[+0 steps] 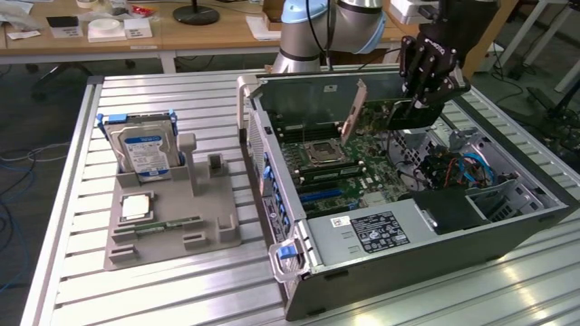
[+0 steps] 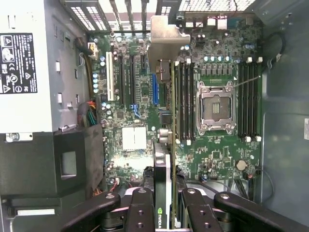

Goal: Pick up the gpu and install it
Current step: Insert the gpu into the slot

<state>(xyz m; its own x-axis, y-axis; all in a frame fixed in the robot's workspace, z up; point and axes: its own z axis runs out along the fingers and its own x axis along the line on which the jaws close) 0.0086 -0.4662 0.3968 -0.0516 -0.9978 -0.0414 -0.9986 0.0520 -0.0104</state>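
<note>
The gripper [image 2: 165, 200] pinches the gpu [image 2: 163, 164] edge-on over the motherboard [image 2: 217, 154], just beside the RAM sticks [image 2: 182, 101]; lowered off the slot's line, its bracket may snag the case's rear grille [image 2: 130, 14]; the card may twist.

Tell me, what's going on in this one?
The robot arm's gripper is shut on the gpu, holding it on edge inside the open computer case, over the motherboard. The card does not look seated in a slot yet. A hard drive stands in the grey holder at the exterior view's left of the case.
</note>
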